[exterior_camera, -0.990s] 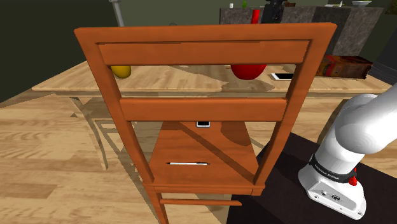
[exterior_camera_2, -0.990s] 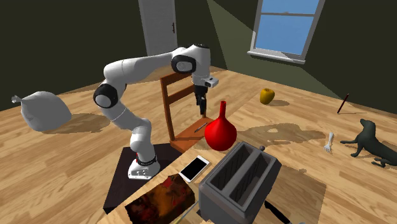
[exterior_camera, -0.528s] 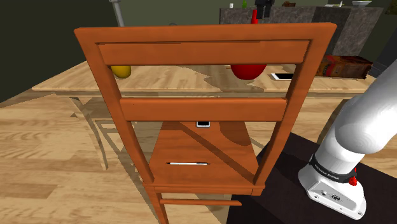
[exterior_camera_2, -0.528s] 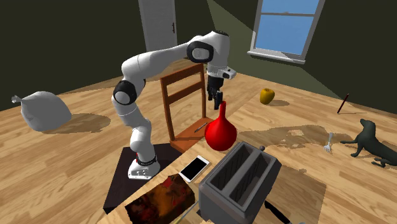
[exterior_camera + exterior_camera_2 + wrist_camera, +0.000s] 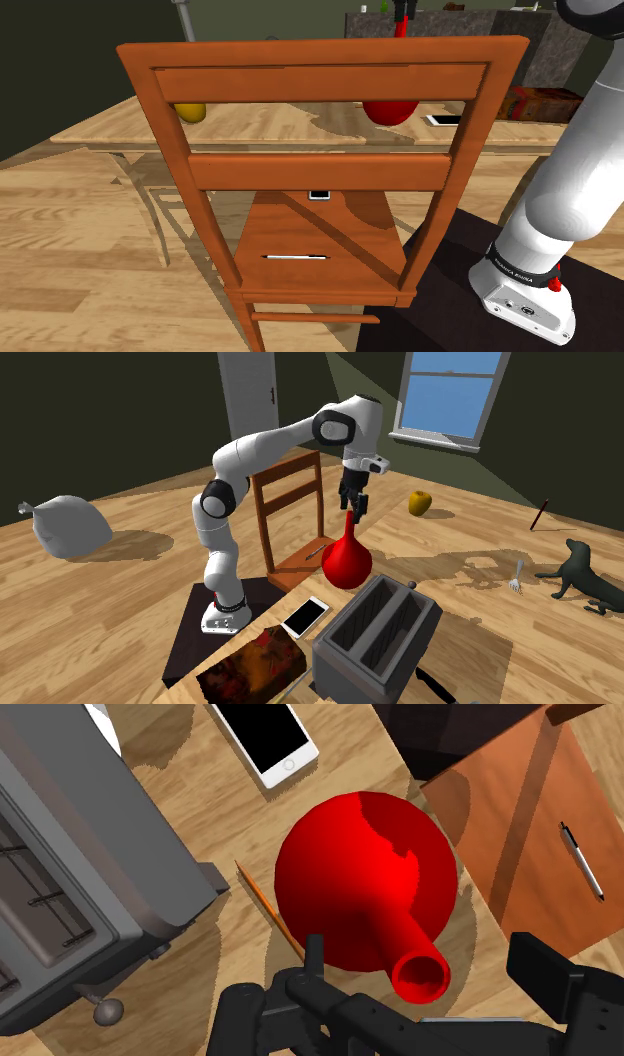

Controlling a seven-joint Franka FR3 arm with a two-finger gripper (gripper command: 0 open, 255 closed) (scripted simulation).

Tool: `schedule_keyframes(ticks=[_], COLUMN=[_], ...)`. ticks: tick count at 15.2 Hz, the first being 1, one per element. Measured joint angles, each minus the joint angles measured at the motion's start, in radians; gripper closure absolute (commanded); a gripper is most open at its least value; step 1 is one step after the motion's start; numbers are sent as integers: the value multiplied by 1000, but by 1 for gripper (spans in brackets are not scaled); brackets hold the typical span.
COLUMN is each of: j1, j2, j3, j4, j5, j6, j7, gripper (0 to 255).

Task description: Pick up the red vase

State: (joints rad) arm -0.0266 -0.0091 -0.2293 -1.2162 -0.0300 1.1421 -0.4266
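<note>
Vase between toaster and chair, pen on chair seat

Running along the black band near the foot of the white arm, at the lower right of the shoulder view: one line of tiny white lettering, too small for making out letter by letter. Finding nothing else readable in any view.

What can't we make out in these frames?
- Shoulder view: red vase mostly behind the chair's top rail; belly and neck tip peek out.
- Shoulder view: yellow object half hidden by the same rail.
- Wrist view: toaster cut off by the edge; pencil's end under the vase.
- Second exterior view: gripper finger gap too small to read.
</note>
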Motion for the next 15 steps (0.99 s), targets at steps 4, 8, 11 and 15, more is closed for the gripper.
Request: schedule_keyframes(ticks=[4,8,11,15], j1=[4,5,5,5], j2=[-44,-52,-54,-52], j3=[5,6,6,6], j4=[-111,-133,-135,-133], j5=[-9,-11,-11,-11], j6=[67,83,85,83], j7=[9,10,10,10], gripper=[0,255,255,255])
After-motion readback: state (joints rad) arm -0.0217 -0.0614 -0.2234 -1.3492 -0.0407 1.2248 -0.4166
